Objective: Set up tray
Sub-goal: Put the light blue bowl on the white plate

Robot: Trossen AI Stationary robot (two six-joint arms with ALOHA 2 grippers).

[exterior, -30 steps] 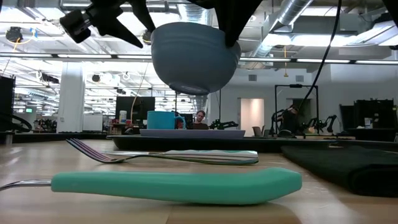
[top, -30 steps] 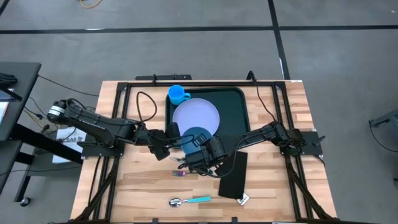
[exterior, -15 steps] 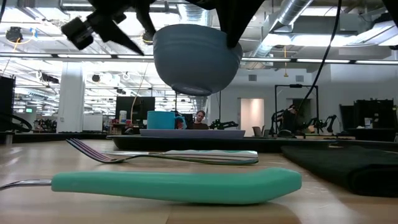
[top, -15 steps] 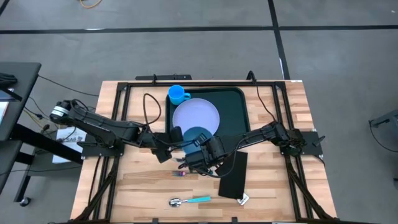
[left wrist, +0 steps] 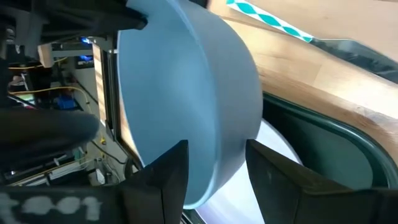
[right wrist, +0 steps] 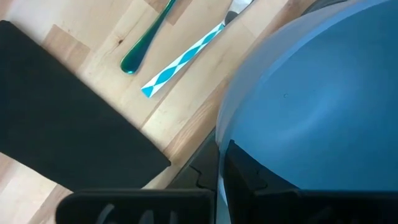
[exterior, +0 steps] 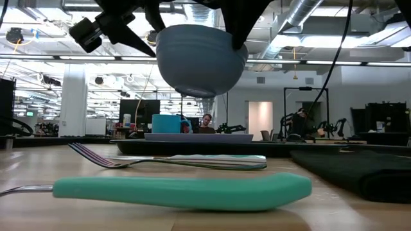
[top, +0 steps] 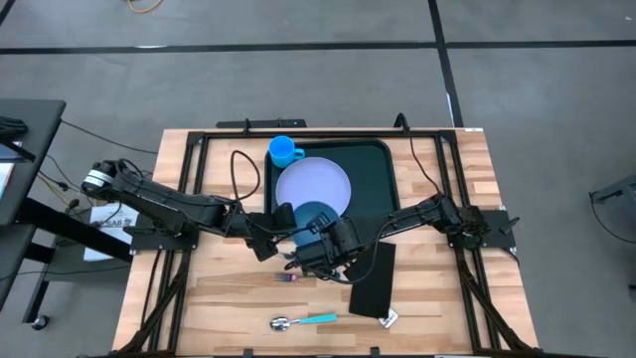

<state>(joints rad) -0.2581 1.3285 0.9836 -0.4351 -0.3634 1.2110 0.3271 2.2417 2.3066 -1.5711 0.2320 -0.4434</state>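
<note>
Napkin (top: 372,277): flat, black, lying on the wooden table (top: 447,308).
Spoon (top: 303,320): teal handle, near the table's front edge.
Fork (exterior: 167,161): metal, lying flat behind the spoon in the low view.
Person (exterior: 207,122): seated far back in the room.
Floor (top: 298,60): grey, with dark lines.

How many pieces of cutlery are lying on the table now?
3, perhaps more hidden under the arms: a spoon near the table's front edge, a fork behind it, and a knife with a white and teal handle behind the fork.
</note>
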